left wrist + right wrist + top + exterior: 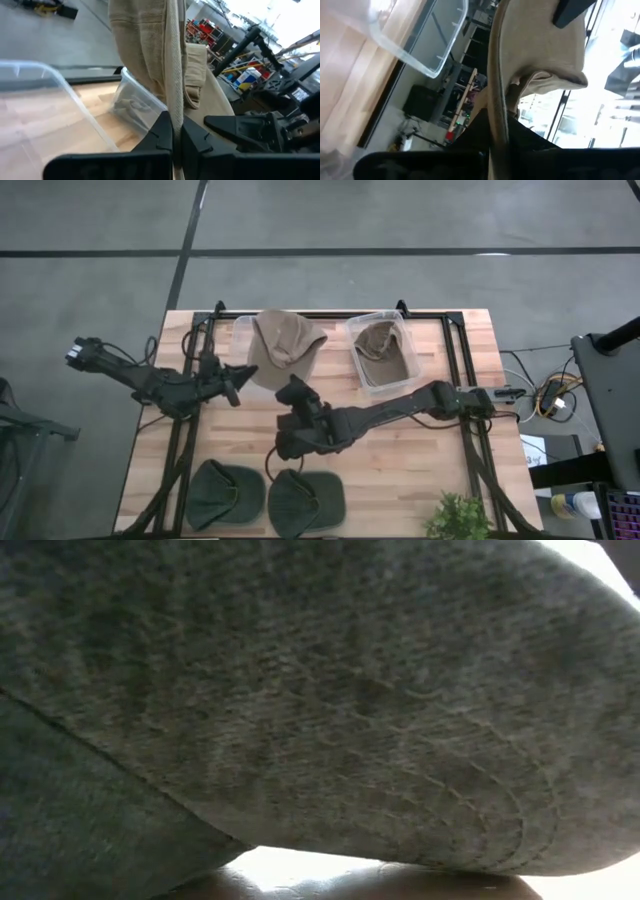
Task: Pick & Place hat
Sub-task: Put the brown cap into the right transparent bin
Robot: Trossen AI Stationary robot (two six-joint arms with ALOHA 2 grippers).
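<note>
A tan cap (286, 340) hangs over the left clear bin (241, 330) at the table's far side. My left gripper (243, 377) is shut on the cap's near-left edge. My right gripper (296, 388) is shut on its near-right edge. In the left wrist view the cap (150, 45) rises from between my fingers. The right wrist view shows the cap (540, 55) the same way. A second tan cap (377, 343) lies in the right clear bin (400, 375). A green cap (300, 690) fills the low view. My left gripper pinches the tan cap's stitched edge (175, 117) between its two fingers, coming level from the table's left. The cloth stands up past the fingertips. My right gripper pinches another stretch of the cap's edge (498, 131) between its fingers, coming from the table's near right. The cap looks lifted.
Two green caps (224, 493) (304, 502) lie side by side at the table's near edge. A small green plant (458, 518) stands at the near right corner. Bare wood (420, 450) shows between the right arm and the near edge.
</note>
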